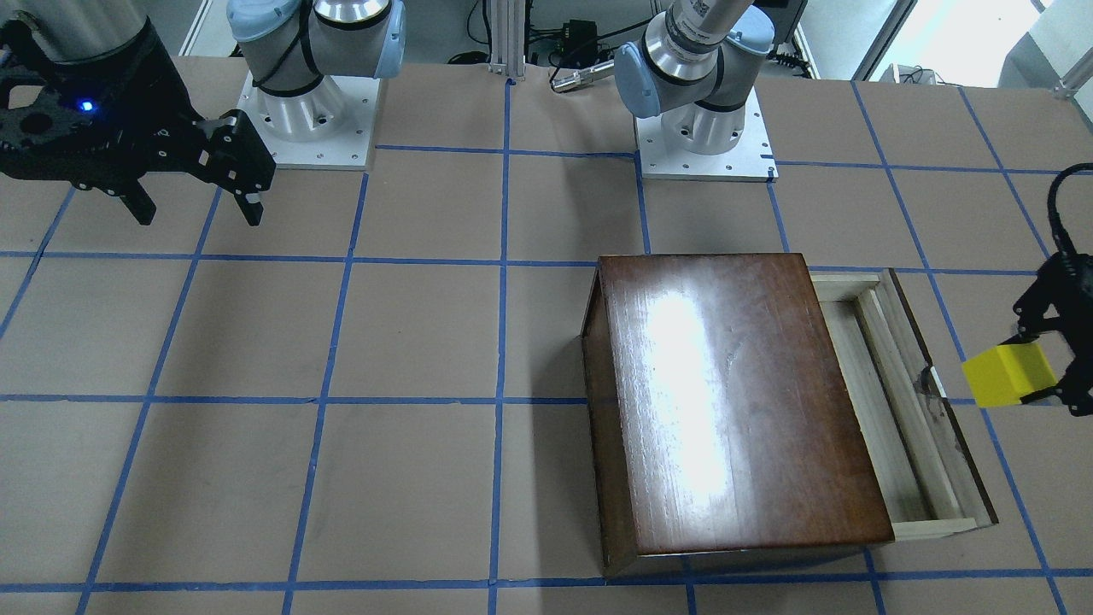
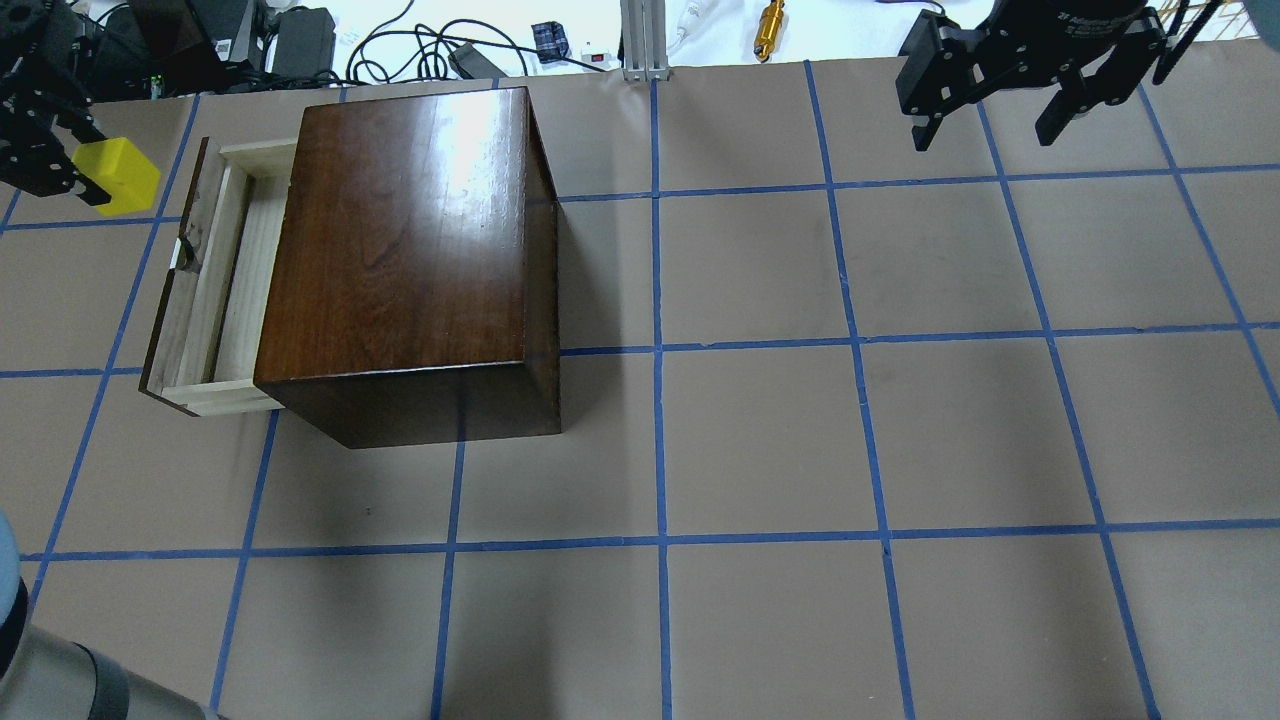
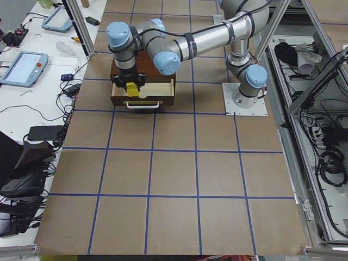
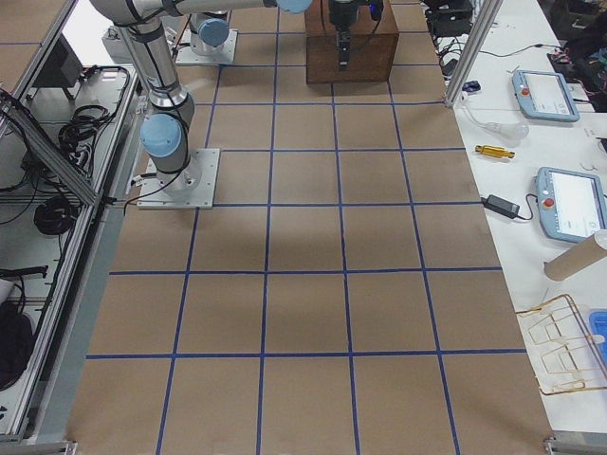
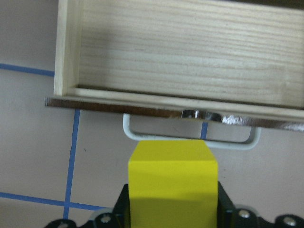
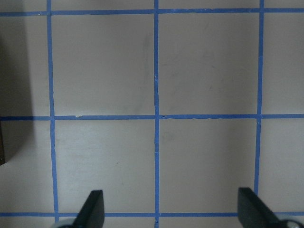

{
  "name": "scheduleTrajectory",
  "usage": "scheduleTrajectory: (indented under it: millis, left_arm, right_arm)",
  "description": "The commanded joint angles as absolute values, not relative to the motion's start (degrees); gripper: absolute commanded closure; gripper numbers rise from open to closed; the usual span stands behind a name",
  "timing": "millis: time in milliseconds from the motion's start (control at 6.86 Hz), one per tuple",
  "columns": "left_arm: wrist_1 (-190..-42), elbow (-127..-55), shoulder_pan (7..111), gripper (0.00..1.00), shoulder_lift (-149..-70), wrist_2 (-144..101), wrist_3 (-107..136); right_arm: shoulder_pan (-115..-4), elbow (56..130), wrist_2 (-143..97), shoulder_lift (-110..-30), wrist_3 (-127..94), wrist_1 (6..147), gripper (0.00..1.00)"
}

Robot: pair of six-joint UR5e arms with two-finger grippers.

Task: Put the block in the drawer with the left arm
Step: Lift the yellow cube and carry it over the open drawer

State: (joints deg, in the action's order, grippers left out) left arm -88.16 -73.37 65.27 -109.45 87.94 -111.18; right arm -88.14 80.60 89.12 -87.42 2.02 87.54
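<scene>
The yellow block (image 1: 1008, 376) is clamped in my left gripper (image 1: 1037, 376) and held in the air just outside the dark front of the open drawer (image 1: 888, 401). In the left wrist view the block (image 5: 173, 183) sits between the fingers, just short of the metal handle (image 5: 190, 140), with the pale drawer floor (image 5: 190, 52) beyond. The overhead view shows the block (image 2: 118, 177) to the left of the drawer (image 2: 225, 280), which is pulled out of the dark-brown box (image 2: 410, 250). My right gripper (image 2: 985, 125) is open and empty, far from the box.
The two arm bases (image 1: 307, 111) (image 1: 704, 128) stand at the robot's edge of the table. Cables and small gear (image 2: 420, 50) lie past the far edge. The brown paper with its blue tape grid (image 2: 860, 340) spreads to the right of the box.
</scene>
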Motion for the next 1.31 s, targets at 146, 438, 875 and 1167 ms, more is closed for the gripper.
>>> scheduleTrajectory:
  millis: [146,438,875,1167]
  left_arm:
    - [-75.55,-83.02,69.43,1.00,-108.37,88.59,-115.56]
    - [-75.15,-84.55,69.43,1.00,-108.54,88.07,-115.66]
    - [-74.88,-86.03,69.17,1.00,-108.81,87.89,-114.87]
    - [-71.12,-87.79,69.17,0.27,-109.60,87.63,-114.70]
  right_arm:
    - [-88.15,80.60,89.12,-87.36,2.02,87.54,0.00]
    - [-88.07,80.60,89.12,-87.45,2.02,87.54,0.00]
    - [-88.15,80.60,89.21,-87.36,2.02,87.54,0.00]
    - [-88.15,80.60,89.21,-87.36,2.02,87.54,0.00]
